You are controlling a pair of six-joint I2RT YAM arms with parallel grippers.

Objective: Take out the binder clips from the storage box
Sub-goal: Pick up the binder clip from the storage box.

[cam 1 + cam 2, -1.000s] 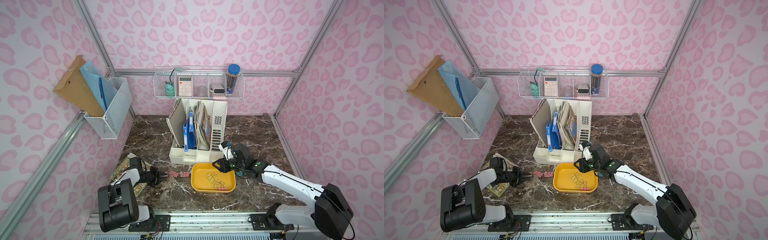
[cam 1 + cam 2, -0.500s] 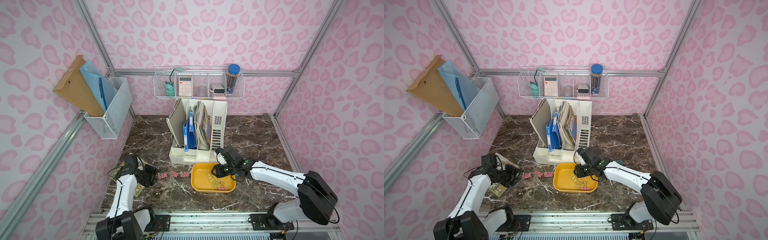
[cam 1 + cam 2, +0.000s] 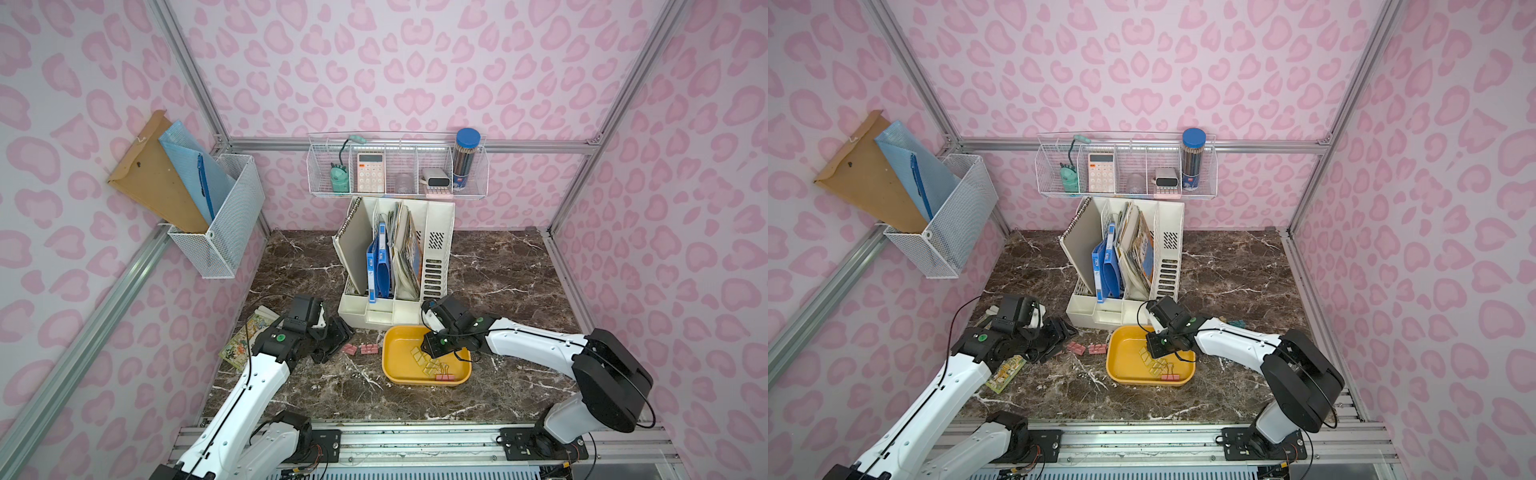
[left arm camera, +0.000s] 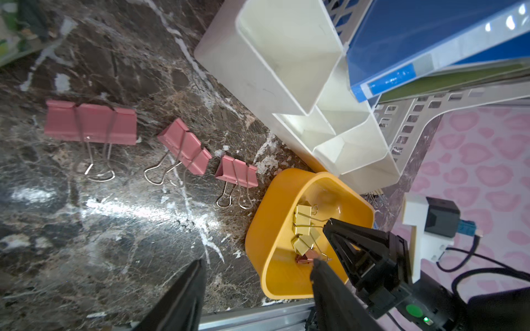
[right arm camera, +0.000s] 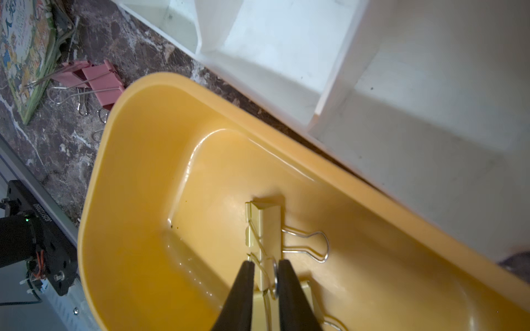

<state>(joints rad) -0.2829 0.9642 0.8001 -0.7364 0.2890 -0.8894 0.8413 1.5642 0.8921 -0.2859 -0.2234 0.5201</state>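
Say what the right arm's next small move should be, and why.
Probably lift straight up, slowly: the right gripper pinches a yellow binder clip low inside the storage box, with other clips lying close beside it that could snag.

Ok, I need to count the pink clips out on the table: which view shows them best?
Left wrist view: all three pink clips lie apart, close up, handles clear. Both top views show small pink specks beside the storage box; the right wrist view catches an overlapping bunch.
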